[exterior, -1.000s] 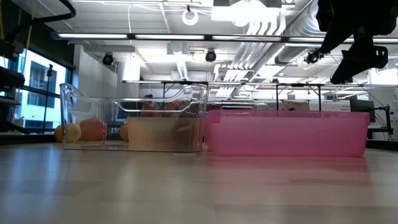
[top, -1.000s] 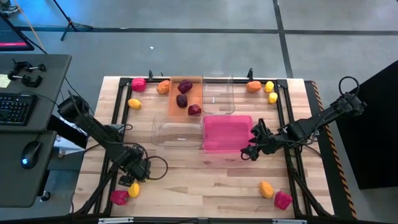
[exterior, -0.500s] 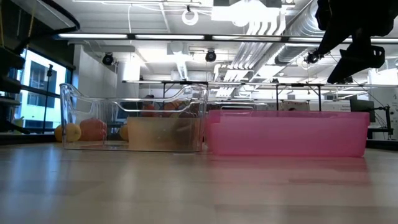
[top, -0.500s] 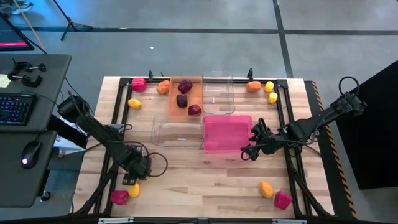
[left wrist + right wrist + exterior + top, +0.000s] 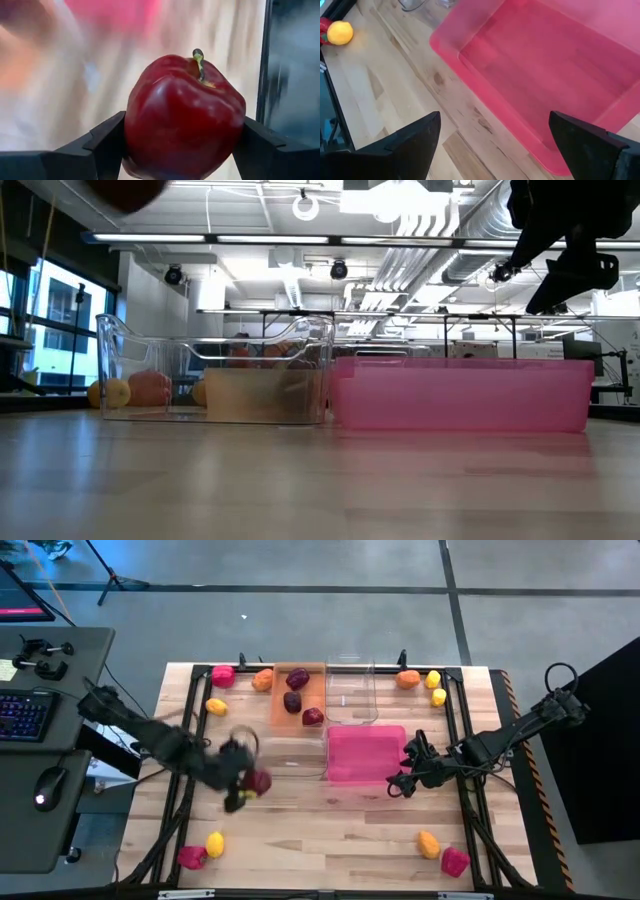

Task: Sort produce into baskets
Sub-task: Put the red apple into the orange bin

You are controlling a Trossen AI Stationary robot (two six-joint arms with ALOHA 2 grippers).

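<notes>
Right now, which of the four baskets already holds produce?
The orange basket at the back: three dark maroon pieces lie inside. The others show none.

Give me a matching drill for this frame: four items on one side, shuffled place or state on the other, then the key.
Items
1. red apple
2. pink bin
3. orange bin
4. right gripper

Places or states
A. holds three dark maroon pieces
B. clamped between the fingers of the left gripper
C. open, hanging by the pink bin's right edge
D. nothing inside it

Pairs: 1-B, 2-D, 3-A, 4-C
</notes>
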